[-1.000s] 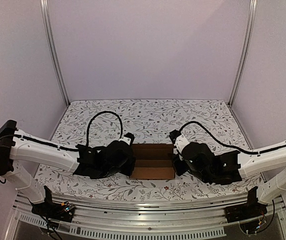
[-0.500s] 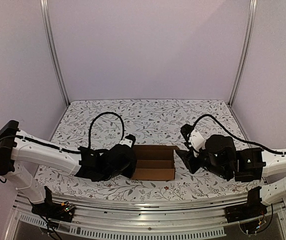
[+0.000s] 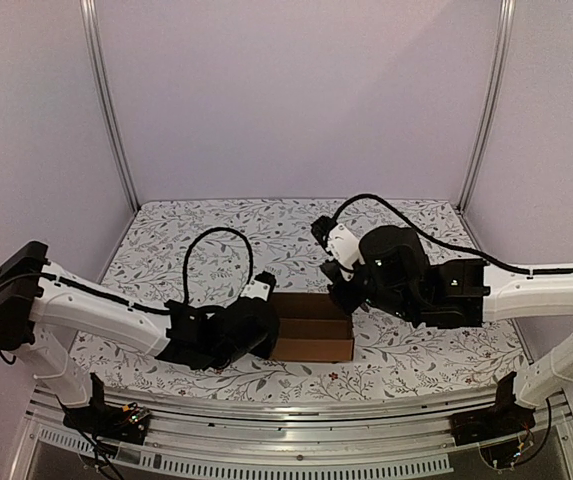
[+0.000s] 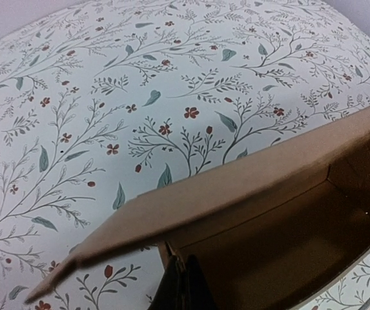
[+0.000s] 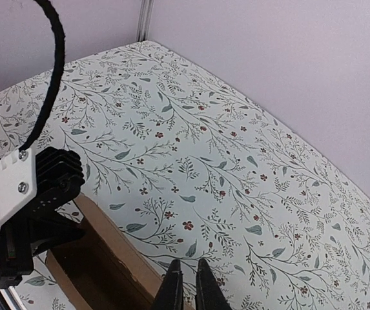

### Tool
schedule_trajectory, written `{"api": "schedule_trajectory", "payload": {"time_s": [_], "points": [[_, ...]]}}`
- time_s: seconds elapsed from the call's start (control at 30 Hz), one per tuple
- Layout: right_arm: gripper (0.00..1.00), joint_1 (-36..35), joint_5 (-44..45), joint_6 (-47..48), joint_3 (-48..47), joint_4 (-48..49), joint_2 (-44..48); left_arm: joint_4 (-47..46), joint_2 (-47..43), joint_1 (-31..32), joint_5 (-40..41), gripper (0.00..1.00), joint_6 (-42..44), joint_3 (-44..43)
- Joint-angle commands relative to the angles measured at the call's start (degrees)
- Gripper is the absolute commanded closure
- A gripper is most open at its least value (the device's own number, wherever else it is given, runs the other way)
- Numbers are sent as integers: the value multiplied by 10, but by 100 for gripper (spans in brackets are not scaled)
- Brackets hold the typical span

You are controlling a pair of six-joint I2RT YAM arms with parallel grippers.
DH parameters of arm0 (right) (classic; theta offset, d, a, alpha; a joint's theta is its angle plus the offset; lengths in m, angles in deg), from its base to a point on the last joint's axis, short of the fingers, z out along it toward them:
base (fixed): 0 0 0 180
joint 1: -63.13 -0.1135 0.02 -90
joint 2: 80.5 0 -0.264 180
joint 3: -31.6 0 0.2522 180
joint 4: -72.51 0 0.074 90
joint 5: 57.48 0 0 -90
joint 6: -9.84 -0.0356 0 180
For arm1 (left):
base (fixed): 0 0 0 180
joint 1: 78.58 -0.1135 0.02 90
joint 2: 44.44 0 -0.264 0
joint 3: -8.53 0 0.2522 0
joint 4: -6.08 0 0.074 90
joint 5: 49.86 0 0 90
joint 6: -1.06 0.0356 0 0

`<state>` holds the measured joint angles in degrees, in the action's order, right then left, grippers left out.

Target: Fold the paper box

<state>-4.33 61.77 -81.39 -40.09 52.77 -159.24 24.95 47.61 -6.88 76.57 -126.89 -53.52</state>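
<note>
— How far open was your left claw at that moment?

— Almost not at all. Its two dark fingers stood pressed together, with only a thin line between them. They sat at the left end wall of the paper box, and it looked as if they pinched this wall (my wrist camera showed only the tips, so I say it with care).

— And where was the box?

— It lay on the flowered tablecloth, in the near middle of the table, between my two arms. It was open upward, and the brown inside was visible. From my left wrist, one long panel ran across the view just above my fingers, and the hollow opened to the right of them.

— What about the right claw?

— It was nearly closed too, with a narrow gap and nothing in it. It hung at the far right corner of the box. The cardboard edge was just beside the tips, lower and to the left in that wrist view. Whether they touched it, I could not tell.
</note>
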Motion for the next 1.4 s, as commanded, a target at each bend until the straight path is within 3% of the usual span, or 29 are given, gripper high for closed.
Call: {"api": "schedule_trajectory", "payload": {"time_s": [0.0, 0.23, 0.63, 1.0, 1.37], "points": [[96, 17, -33, -7, -42, -9, -55, 8, 26, 16, -10, 100, -8, 13], [100, 29, -35, -38, -63, -8, -116, -38, 38, 26, -4, 100, -2, 27], [100, 29, -45, -85, -42, -7, -159, -28, 27, 33, -4, 99, -4, 27], [100, 28, -76, -126, -16, 10, -179, 34, -50, 53, -33, 70, -37, 58], [100, 27, -109, -165, 8, 32, -198, 98, -129, 68, -36, 66, -69, 85]]}}
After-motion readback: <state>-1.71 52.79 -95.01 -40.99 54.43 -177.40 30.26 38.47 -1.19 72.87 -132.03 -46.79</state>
